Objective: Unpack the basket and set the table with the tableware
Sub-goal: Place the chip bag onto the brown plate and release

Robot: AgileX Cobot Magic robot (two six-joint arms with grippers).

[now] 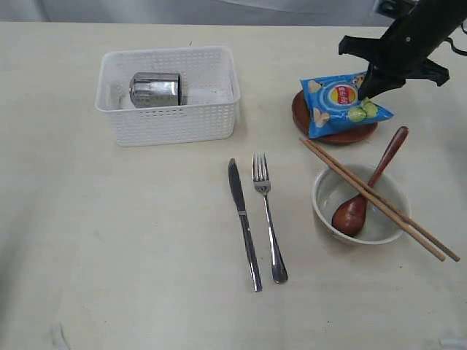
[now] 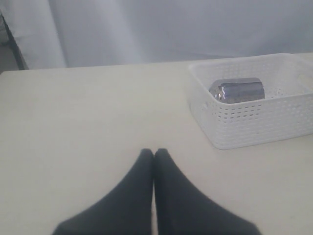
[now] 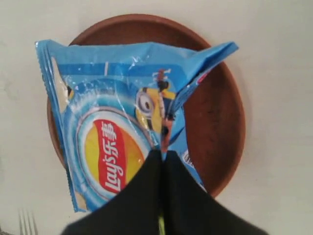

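Observation:
The white lattice basket (image 1: 169, 117) (image 2: 254, 117) stands at the back left of the table (image 1: 109, 240) with the steel cup (image 1: 155, 90) (image 2: 237, 90) lying on its side inside. A steel knife (image 1: 244, 222) and fork (image 1: 268, 215) lie side by side in the middle. The cream bowl (image 1: 330, 219) holds the dark wooden spoon (image 1: 367, 191), with chopsticks (image 1: 379, 199) across its rim. My right gripper (image 1: 365, 91) (image 3: 163, 154) is shut on a fold of the blue chip bag (image 1: 339, 102) (image 3: 112, 142), over the brown wooden plate (image 1: 350, 134) (image 3: 215, 117). My left gripper (image 2: 154, 152) is shut with nothing in it, out of the exterior view.
The right arm (image 1: 408, 40) reaches in from the back right corner. A pale curtain (image 2: 156, 29) hangs behind the table's far edge.

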